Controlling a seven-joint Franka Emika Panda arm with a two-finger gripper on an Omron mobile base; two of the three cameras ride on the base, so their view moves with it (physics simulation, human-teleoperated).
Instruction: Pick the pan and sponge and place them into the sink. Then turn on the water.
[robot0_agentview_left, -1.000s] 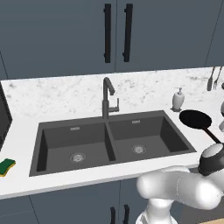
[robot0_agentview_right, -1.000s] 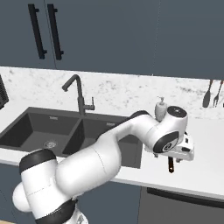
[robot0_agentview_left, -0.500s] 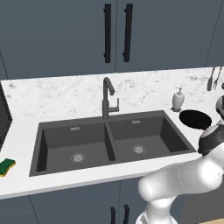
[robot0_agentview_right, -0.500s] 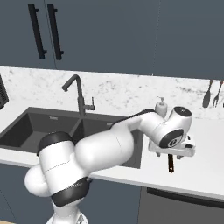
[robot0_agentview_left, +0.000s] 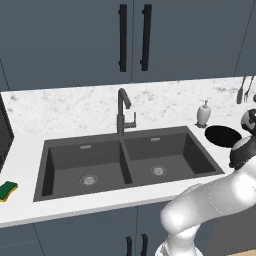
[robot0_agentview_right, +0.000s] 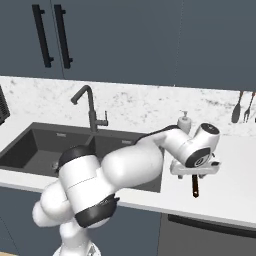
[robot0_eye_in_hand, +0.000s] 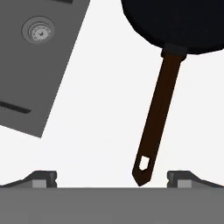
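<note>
The black pan (robot0_agentview_left: 222, 136) lies on the white counter just right of the sink (robot0_agentview_left: 126, 165). In the hand view its round body (robot0_eye_in_hand: 179, 22) is at the top and its brown handle (robot0_eye_in_hand: 157, 118) runs down toward me. My gripper (robot0_eye_in_hand: 113, 178) is open above the counter. The handle's end sits between the fingertips (robot0_eye_in_hand: 181, 177), nearer the right one, not touched. From the right base the gripper (robot0_agentview_right: 195, 174) hangs over the handle (robot0_agentview_right: 195, 186). The green sponge (robot0_agentview_left: 7, 190) rests far left on the counter's front. No water runs from the faucet (robot0_agentview_left: 122, 112).
A white soap dispenser (robot0_agentview_left: 203, 114) stands behind the pan. Utensils (robot0_agentview_right: 239, 107) hang on the back wall at the right. A dark appliance (robot0_agentview_left: 4, 135) sits at the left edge. Dark cabinets hang above. One sink drain (robot0_eye_in_hand: 38, 29) is in the hand view.
The arm's elbow has swung to the right, but the open hand has barely moved and still hangs over the pan's handle. Pan and sponge have not moved.
</note>
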